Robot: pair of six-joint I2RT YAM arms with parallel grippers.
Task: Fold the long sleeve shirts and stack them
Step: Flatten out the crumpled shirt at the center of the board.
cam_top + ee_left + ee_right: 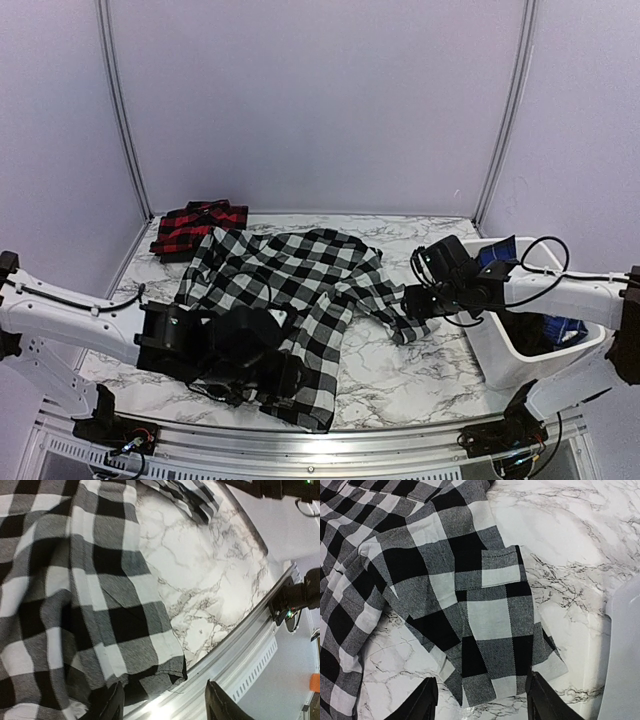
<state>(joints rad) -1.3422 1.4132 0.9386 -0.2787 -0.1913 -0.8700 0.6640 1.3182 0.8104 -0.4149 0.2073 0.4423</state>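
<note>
The black-and-white check shirt [290, 280] lies spread and rumpled across the middle of the table; no block letters show. The red-and-black shirt [196, 226] lies folded at the back left. My left gripper [288, 382] is open over the shirt's near hem. In the left wrist view [165, 706] the hem corner [165, 665] lies between its fingers, beside the table's metal rail. My right gripper [413, 306] is open over the end of the shirt's right sleeve. In the right wrist view [482, 702] the sleeve cuff [500, 645] lies flat between its fingers.
A white bin [500, 362] with blue items inside stands at the right, close to my right arm; its wall shows in the right wrist view [625, 655]. The metal rail [240, 645] runs along the table's near edge. Bare marble [410, 375] lies at the front right.
</note>
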